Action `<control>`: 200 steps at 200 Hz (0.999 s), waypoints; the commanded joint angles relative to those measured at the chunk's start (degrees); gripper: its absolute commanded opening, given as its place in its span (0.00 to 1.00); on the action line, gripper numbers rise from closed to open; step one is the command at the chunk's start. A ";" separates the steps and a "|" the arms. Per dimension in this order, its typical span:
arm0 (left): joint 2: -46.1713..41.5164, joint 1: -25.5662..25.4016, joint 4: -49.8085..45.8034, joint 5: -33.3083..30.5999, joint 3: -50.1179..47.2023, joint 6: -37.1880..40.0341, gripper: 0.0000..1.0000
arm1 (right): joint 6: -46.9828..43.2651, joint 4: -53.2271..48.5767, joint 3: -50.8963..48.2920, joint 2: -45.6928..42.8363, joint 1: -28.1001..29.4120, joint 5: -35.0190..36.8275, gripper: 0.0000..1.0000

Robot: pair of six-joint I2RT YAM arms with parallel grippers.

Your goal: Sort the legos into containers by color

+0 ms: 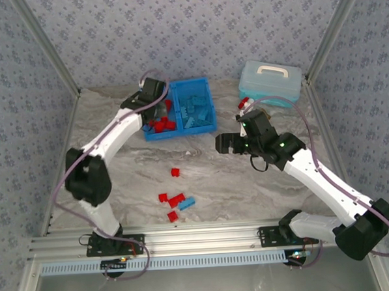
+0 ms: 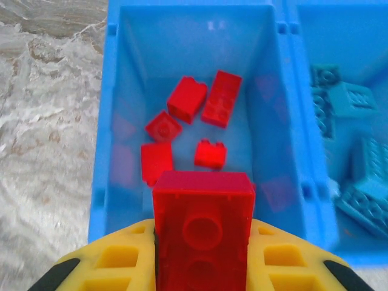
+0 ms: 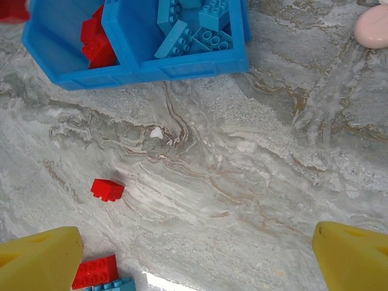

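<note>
The left gripper (image 2: 202, 260) pinches a bright red rectangular plastic brick (image 2: 203, 200) over the left compartment (image 2: 115, 91) of the bright blue shallow plastic tray, apparently clear of the red bricks (image 2: 188, 100) lying inside. The right gripper (image 3: 197, 254) hangs spread wide above the grey marbled table (image 3: 242, 182), near the loose red bricks (image 1: 176, 200) and one light blue brick (image 1: 187, 203).

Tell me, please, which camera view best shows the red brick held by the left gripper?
The left wrist view: the red brick sits large and sharp in the left gripper, above the tray. In the top external view, the gripper covers it. The right wrist view gives a red blur at its corner, unidentifiable.
</note>
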 commanded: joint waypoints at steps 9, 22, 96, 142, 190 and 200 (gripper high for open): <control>11.01 2.33 1.69 3.67 11.46 2.89 0.29 | 1.22 -1.16 -0.23 -1.47 0.46 1.10 1.00; 15.98 3.52 0.69 5.60 16.13 1.64 0.33 | 1.43 -1.27 -0.25 -1.55 0.54 0.80 1.00; 16.54 4.18 -0.87 10.28 22.59 2.64 0.54 | 2.13 -1.89 0.39 -2.32 0.97 1.83 1.00; -4.45 2.84 1.80 11.87 3.29 0.83 0.55 | 1.78 -1.65 1.46 -0.09 1.15 1.66 1.00; -24.04 -6.42 1.90 9.00 -23.99 -3.40 0.55 | 1.69 0.79 1.52 2.63 1.15 0.90 1.00; -25.99 -8.86 2.30 8.19 -28.54 -5.02 0.55 | 1.61 0.76 1.95 3.67 1.08 0.44 1.00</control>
